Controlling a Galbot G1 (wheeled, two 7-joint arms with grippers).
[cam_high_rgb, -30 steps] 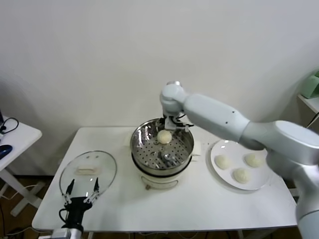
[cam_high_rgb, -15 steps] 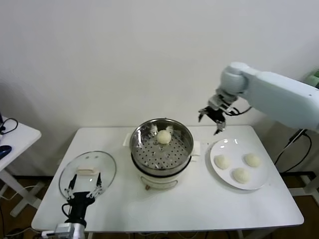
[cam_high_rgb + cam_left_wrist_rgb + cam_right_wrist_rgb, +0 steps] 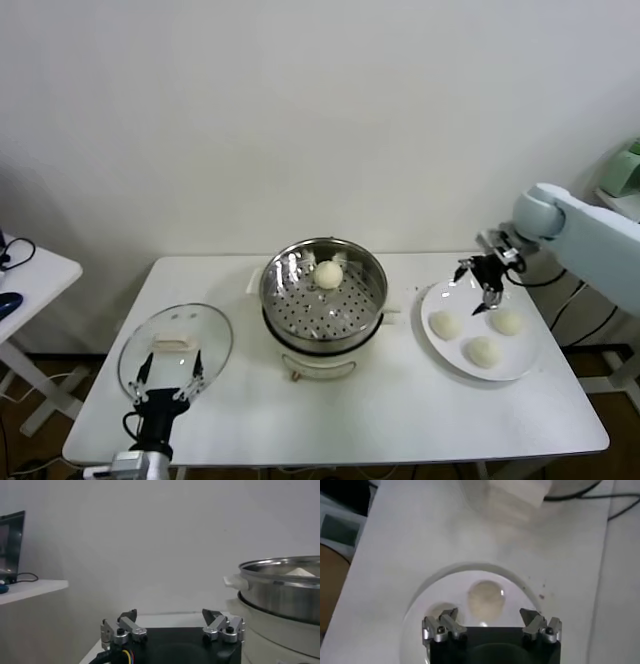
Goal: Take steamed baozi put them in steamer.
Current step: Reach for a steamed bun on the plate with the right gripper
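One cream-white baozi [image 3: 329,274] lies on the perforated tray at the back of the steel steamer [image 3: 370,272], mid-table. Three baozi [image 3: 445,324] [image 3: 506,321] [image 3: 484,351] lie on the white plate [image 3: 524,368] at the right. My right gripper [image 3: 478,280] is open and empty, hovering above the plate's far-left rim. In the right wrist view the gripper [image 3: 490,615] is spread wide, with one baozi [image 3: 485,599] between and beyond the fingertips and another [image 3: 438,612] partly hidden. My left gripper [image 3: 166,374] is open and parked at the table's front left.
A round glass lid [image 3: 176,344] lies flat on the table at the left, just beyond my left gripper. A side table [image 3: 25,275] stands off the far left. In the left wrist view the steamer [image 3: 280,587] stands close by.
My right gripper has left the steamer empty, swung right and come down over the plate. One baozi stays in the steamer. The left arm has not moved.
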